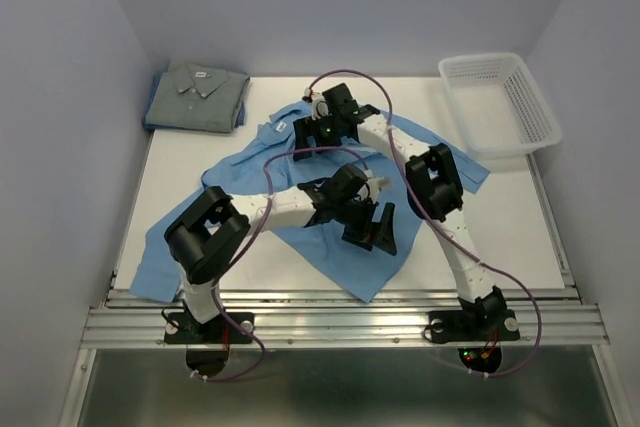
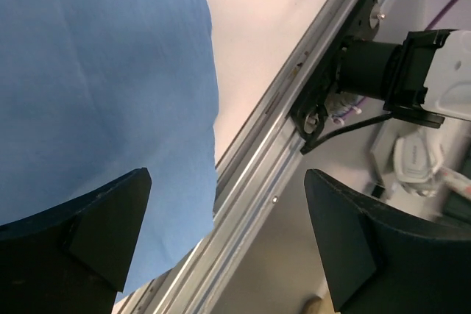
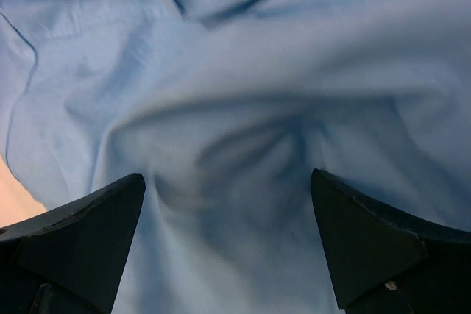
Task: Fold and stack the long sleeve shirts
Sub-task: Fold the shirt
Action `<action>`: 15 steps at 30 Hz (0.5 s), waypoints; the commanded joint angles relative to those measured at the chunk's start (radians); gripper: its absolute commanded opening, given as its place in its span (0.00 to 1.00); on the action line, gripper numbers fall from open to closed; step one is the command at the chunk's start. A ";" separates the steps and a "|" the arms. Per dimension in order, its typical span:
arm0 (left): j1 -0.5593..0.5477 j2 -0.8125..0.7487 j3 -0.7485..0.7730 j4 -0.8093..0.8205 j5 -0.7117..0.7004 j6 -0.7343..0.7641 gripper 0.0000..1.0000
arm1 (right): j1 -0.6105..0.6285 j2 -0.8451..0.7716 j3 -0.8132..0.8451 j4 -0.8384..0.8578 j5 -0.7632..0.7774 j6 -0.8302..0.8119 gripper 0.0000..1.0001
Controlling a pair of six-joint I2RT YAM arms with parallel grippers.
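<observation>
A light sky-blue long sleeve shirt lies spread and rumpled across the middle of the white table, one sleeve reaching the front left corner. The grey-blue shirt sits folded at the back left, collar and white label up. My left gripper hovers open over the sky-blue shirt's near hem. In its wrist view the left gripper holds nothing, with the shirt to the left. My right gripper stands open over the collar area. Seen from the wrist, the right gripper is close above wrinkled cloth.
A white mesh basket stands at the back right corner. An aluminium rail runs along the table's near edge, with the right arm's base bolted to it. Purple cables loop over both arms above the shirt.
</observation>
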 commanded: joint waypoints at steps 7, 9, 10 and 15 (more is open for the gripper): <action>0.042 -0.364 0.116 -0.310 -0.422 0.184 0.99 | -0.156 -0.485 -0.314 0.038 0.186 0.068 1.00; 0.090 -0.413 0.095 -0.334 -0.467 0.178 0.99 | -0.165 -0.551 -0.382 0.052 0.260 0.083 1.00; 0.157 -0.451 0.078 -0.363 -0.503 0.169 0.99 | -0.182 -0.611 -0.448 0.060 0.315 0.110 1.00; 0.383 -0.529 0.040 -0.382 -0.634 0.132 0.99 | -0.202 -0.809 -0.815 0.095 0.449 0.225 1.00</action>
